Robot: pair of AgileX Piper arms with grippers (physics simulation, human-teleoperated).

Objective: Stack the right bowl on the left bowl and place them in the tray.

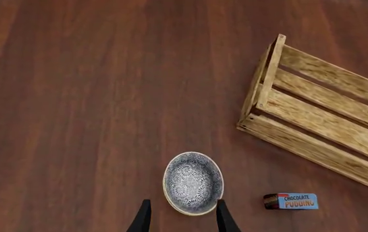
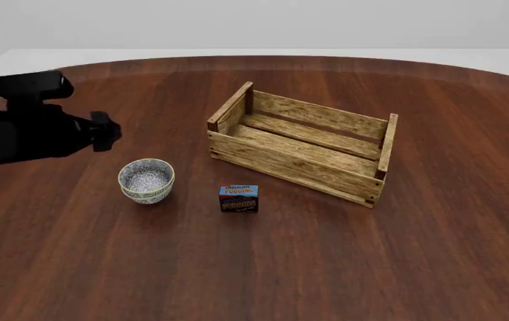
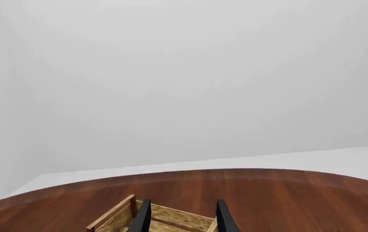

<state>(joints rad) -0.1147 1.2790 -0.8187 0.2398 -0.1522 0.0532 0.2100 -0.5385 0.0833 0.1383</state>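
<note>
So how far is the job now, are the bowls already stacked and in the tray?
Stacking looks done: in the front view a double rim shows where the right bowl sits in the left bowl. They stand on the table, beside the pudding box, outside the tray. In hand: the left claw, open, is above them. Left: lifting the stack into the tray. The right claw is open, holding nothing.

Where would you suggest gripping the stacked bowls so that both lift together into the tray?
Probably the lower bowl's rim, from above, one finger inside and one outside. The bowls sit nested and upright with open tops; the left gripper is open nearby. Take the rim's left side, away from the pudding box.
</note>
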